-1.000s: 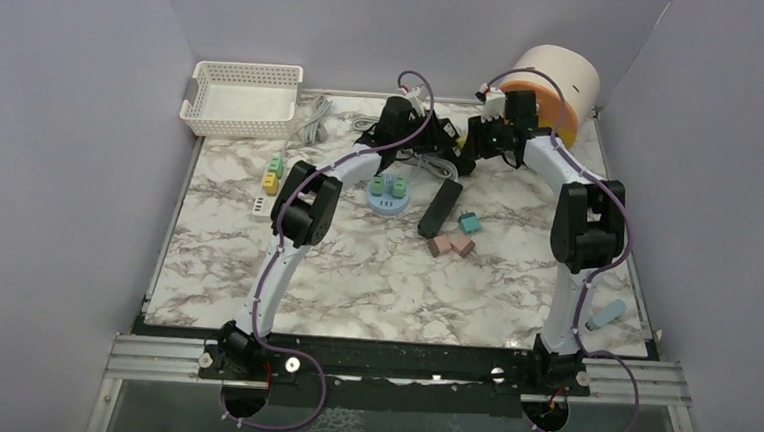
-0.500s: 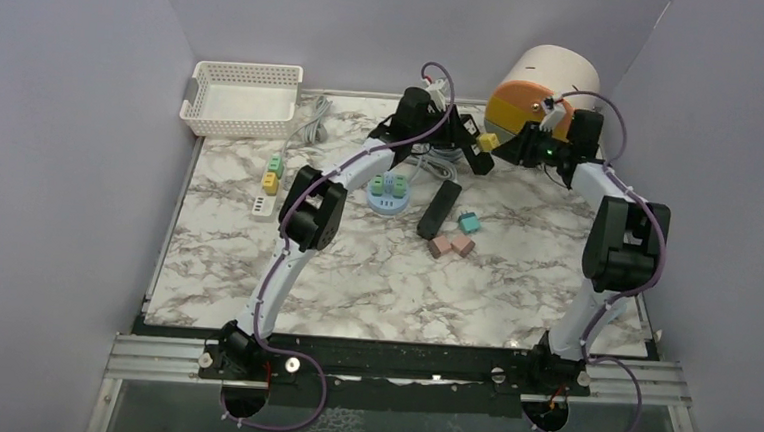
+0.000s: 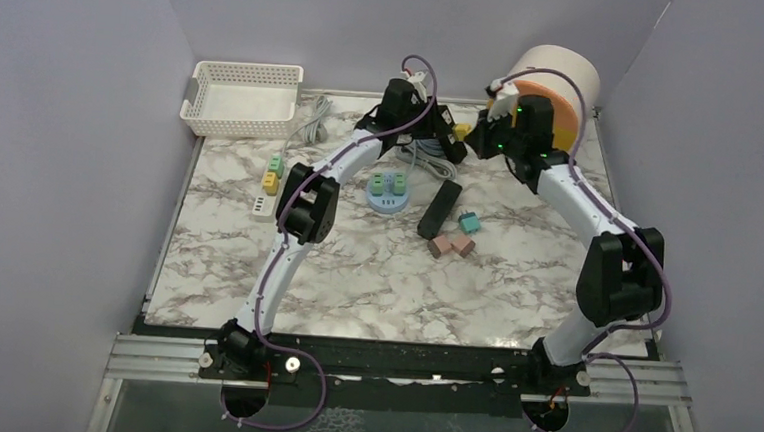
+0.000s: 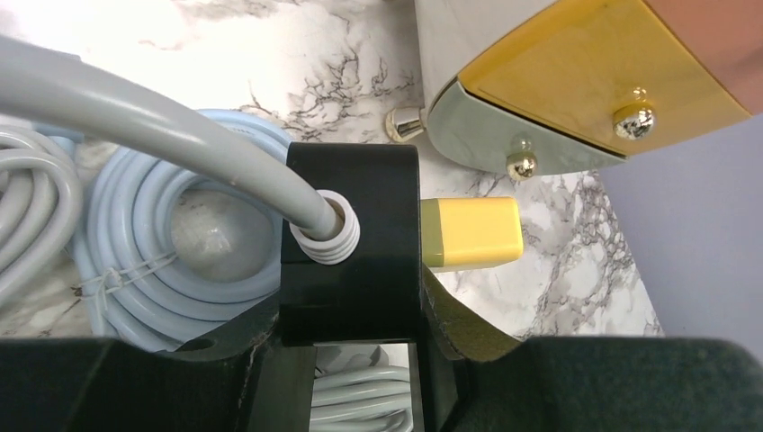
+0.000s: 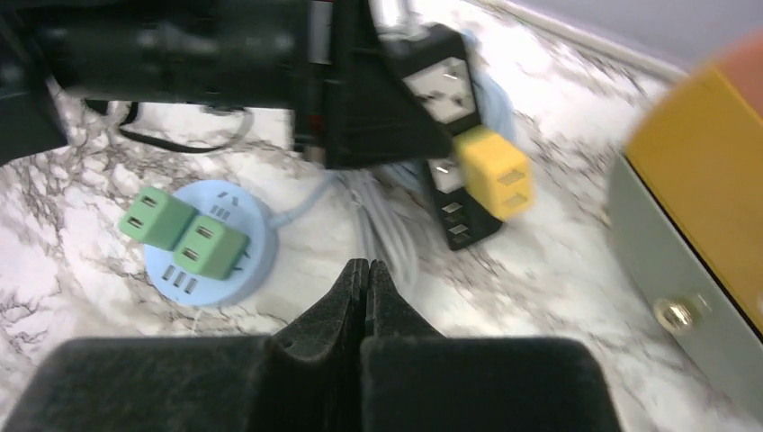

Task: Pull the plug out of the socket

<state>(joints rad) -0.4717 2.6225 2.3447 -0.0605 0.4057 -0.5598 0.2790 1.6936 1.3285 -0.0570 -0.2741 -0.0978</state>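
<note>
My left gripper (image 4: 353,310) is shut on the end of a black power strip (image 4: 351,243), where its grey cable (image 4: 135,117) enters. It holds the strip at the back of the table (image 3: 441,139). A yellow plug (image 4: 472,232) sits in the strip's side; it also shows in the top view (image 3: 461,131) and the right wrist view (image 5: 495,173). My right gripper (image 5: 364,270) is shut and empty. It is a short way from the plug and not touching it, to its right in the top view (image 3: 481,137).
A round blue socket (image 3: 387,191) holds green plugs. A second black strip (image 3: 441,208), a teal plug (image 3: 470,222) and pink blocks (image 3: 451,245) lie mid-table. An orange-and-white drum (image 3: 551,86) stands back right, a white basket (image 3: 240,97) back left. Coiled cable (image 4: 180,252) lies under the strip.
My right arm swung out to the right, then came back toward the strip. My left gripper keeps its hold on the strip. The yellow plug stays in it.
</note>
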